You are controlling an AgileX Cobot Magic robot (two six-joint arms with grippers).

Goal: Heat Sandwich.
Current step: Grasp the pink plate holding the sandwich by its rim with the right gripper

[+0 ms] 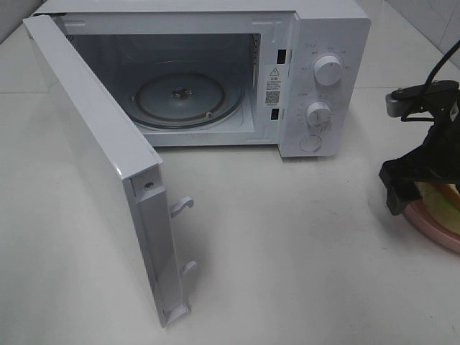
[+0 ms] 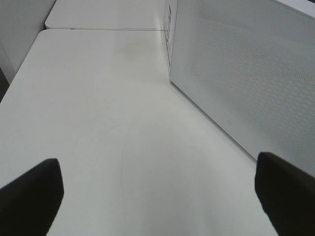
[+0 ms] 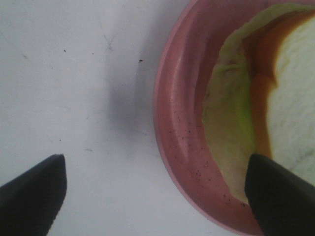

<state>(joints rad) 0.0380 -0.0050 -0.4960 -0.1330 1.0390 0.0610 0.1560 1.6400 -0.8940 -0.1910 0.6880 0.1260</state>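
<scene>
We see right gripper (image 3: 155, 164) spread, straddling pink plate (image 3: 179, 103) rim | sandwich (image 3: 295, 93) in plate below it | left gripper (image 2: 157, 169) spread beside microwave (image 1: 323, 32) | glass turntable (image 1: 188, 99) inside

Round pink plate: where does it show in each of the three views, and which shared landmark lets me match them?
Exterior high: the round pink plate sits at the right edge, partly hidden by the black right arm.
Left wrist: not in it.
Right wrist: close up, its rim running between the open jaws.
Shared landmark: the white-bread sandwich on the plate, seen in both views.
</scene>
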